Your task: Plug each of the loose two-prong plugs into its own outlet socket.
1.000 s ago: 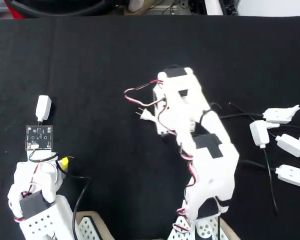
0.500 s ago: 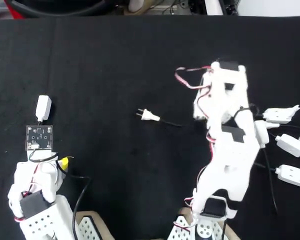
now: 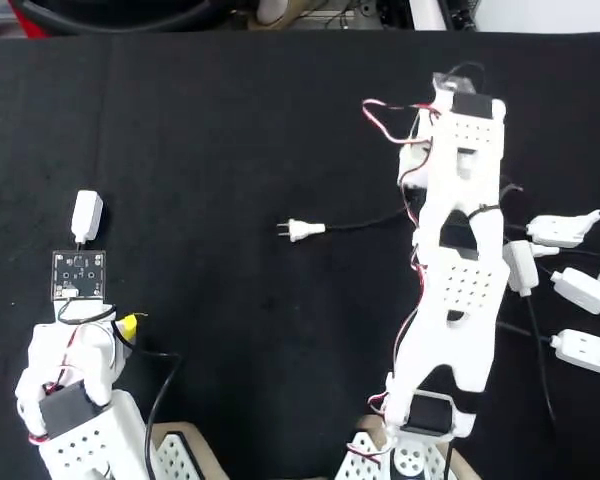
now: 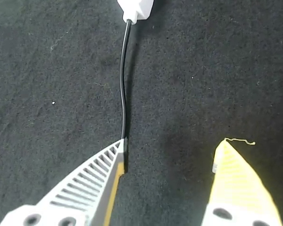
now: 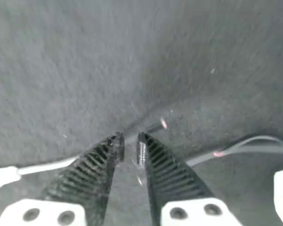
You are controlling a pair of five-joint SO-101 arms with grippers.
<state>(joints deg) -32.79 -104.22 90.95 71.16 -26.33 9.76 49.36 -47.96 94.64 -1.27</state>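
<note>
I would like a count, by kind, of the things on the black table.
Plug with two bare prongs: 1
Other white corded pieces: 5
Robot arms: 2
Total: 8

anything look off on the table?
One two-prong plug lies loose mid-table, prongs pointing away from the sockets bunched at the right edge. Its cord runs under the right arm. Nothing looks damaged.
</note>
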